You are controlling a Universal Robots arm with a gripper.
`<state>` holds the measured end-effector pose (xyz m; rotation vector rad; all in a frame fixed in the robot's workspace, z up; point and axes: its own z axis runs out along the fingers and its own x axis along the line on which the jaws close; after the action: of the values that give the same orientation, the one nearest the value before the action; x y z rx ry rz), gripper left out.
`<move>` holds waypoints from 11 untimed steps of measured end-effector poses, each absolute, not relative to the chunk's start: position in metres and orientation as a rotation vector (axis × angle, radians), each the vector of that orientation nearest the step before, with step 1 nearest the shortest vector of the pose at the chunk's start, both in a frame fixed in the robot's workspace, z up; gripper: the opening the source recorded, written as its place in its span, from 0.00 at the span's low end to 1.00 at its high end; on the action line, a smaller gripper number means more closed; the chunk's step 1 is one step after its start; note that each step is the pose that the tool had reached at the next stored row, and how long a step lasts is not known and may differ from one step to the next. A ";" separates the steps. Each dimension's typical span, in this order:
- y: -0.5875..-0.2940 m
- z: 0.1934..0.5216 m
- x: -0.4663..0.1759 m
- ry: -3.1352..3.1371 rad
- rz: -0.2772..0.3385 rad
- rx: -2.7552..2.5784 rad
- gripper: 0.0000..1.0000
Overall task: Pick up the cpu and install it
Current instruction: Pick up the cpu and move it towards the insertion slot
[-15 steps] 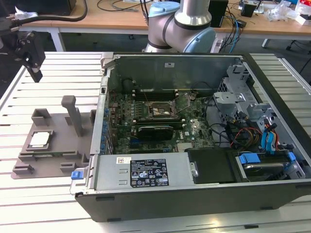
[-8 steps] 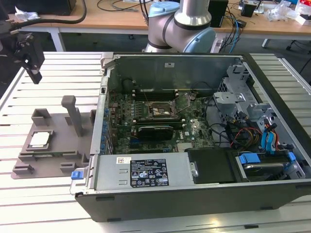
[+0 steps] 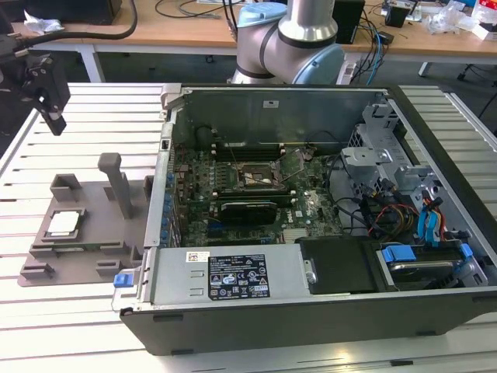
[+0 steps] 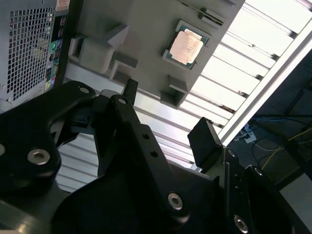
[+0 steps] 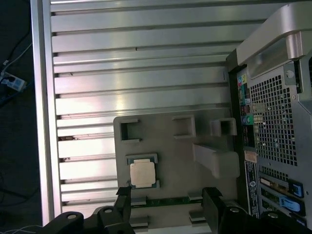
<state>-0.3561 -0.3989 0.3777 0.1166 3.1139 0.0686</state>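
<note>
Claw: jaws apart, empty, hovering over tray.
Cpu: flat in recess near tray edge away from case, metal top up.
Handling, judged: light, stiff, thin. Smooth plate likely slippery, underside likely fragile.
Hold: two opposite pale edges, gentle squeeze, kept level.
Socket: inside case, well apart from cpu.

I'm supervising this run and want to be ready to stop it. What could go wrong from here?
The cpu lies flat in a walled pocket of the grey tray, so the open gripper might catch the pocket's rim or grip the chip's thin edges poorly. The tray's upright post stands between the cpu and the computer case; a low carry might strike it or the case wall.
</note>
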 end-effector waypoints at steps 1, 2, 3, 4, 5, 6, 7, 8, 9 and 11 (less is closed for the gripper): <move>-0.399 0.377 -0.357 3.114 0.069 0.117 0.69; -0.399 0.377 -0.357 3.114 0.069 0.117 0.69; -0.399 0.376 -0.357 3.114 0.069 0.117 0.69; -0.399 0.376 -0.357 3.114 0.069 0.117 0.69; -0.399 0.376 -0.357 3.114 0.069 0.117 0.69; -0.399 0.375 -0.358 3.114 0.069 0.117 0.69; -0.399 0.375 -0.358 3.114 0.069 0.117 0.69; -0.399 0.374 -0.358 3.114 0.069 0.117 0.69; -0.399 0.373 -0.359 3.114 0.069 0.117 0.69; -0.399 0.373 -0.359 3.114 0.069 0.117 0.69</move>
<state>-0.3588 -0.3988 0.3727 0.1166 3.1137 0.0689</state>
